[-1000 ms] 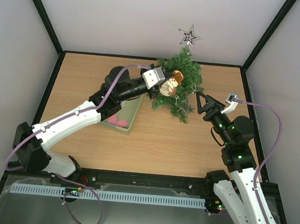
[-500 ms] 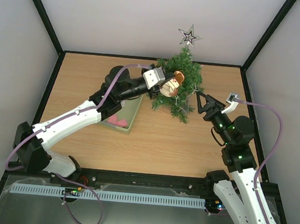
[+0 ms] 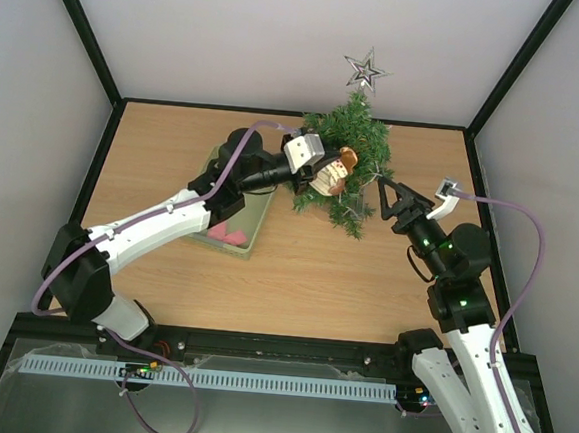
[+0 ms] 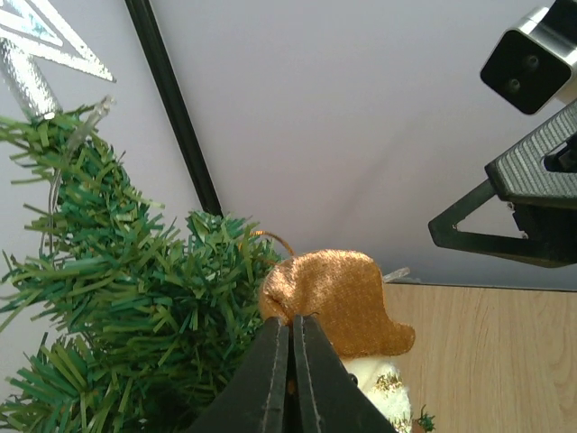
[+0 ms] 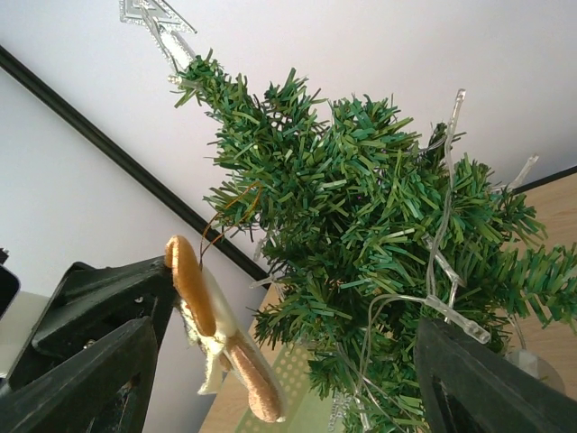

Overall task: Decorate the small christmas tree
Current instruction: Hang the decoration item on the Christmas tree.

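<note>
The small christmas tree (image 3: 348, 156) stands at the back of the table, dark green with a silver star (image 3: 365, 70) on top and a clear light string. My left gripper (image 3: 315, 170) is shut on a gold-and-white felt ornament (image 3: 334, 169) and holds it against the tree's left side. In the left wrist view the shut gripper (image 4: 290, 327) pinches the ornament's gold cap (image 4: 338, 300) beside the branches (image 4: 126, 307). My right gripper (image 3: 383, 198) is open and empty just right of the tree. In the right wrist view the ornament (image 5: 221, 336) hangs left of the tree (image 5: 379, 244).
A pale green basket (image 3: 253, 219) with a pink item (image 3: 230, 236) lies left of the tree, under my left arm. Black frame posts and white walls bound the table's back and sides.
My left gripper has moved only slightly, still holding the ornament at the tree's left side. The right arm has not moved.
</note>
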`<state>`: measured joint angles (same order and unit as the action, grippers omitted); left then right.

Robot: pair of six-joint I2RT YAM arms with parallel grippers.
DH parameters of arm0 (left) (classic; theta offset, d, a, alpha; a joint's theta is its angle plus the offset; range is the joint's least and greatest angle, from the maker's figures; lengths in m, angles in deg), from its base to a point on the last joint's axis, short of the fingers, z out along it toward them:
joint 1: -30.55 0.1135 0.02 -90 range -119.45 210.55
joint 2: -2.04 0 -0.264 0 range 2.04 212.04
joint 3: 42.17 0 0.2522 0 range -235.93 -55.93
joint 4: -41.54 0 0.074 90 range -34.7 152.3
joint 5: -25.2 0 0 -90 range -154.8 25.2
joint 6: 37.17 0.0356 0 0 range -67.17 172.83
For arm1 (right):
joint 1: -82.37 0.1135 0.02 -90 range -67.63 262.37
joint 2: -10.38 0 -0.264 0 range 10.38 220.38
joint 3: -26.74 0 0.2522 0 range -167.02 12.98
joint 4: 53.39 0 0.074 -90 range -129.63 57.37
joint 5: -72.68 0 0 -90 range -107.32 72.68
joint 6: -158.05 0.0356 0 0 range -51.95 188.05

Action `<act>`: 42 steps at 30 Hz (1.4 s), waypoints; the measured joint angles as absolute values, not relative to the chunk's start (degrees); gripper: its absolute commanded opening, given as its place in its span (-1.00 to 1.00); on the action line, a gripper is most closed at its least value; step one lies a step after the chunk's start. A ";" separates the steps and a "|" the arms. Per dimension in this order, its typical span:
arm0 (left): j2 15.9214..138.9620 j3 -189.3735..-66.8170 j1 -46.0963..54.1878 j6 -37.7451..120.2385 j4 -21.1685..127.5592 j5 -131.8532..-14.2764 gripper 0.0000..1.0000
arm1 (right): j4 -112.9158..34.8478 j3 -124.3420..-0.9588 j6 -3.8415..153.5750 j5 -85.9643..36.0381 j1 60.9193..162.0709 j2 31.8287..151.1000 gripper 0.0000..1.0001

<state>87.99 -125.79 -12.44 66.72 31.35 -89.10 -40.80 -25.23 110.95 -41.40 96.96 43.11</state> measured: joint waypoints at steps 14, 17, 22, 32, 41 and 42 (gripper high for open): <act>88.21 -124.48 -11.76 65.54 31.16 -90.06 -0.95 | -41.41 -25.82 111.71 -42.53 96.96 44.36 0.50; 87.94 -122.64 -11.76 65.32 31.11 -89.73 -0.95 | -41.45 -25.82 112.04 -42.71 96.96 44.36 0.50; 87.35 -120.33 -11.76 65.16 31.14 -88.75 -0.95 | -41.45 -25.82 112.24 -42.88 96.96 44.36 0.49; 87.29 -120.31 -11.76 65.27 30.22 -88.25 -0.95 | -43.38 -26.46 113.29 -43.95 96.96 46.92 -0.01; 85.10 -120.31 -11.76 65.91 29.82 -90.52 -0.95 | -47.60 -29.01 116.17 -47.60 96.96 52.86 -0.35; 84.67 -120.31 -11.76 66.00 29.72 -90.71 -0.95 | -47.95 -29.19 116.32 -48.02 96.96 53.19 -0.35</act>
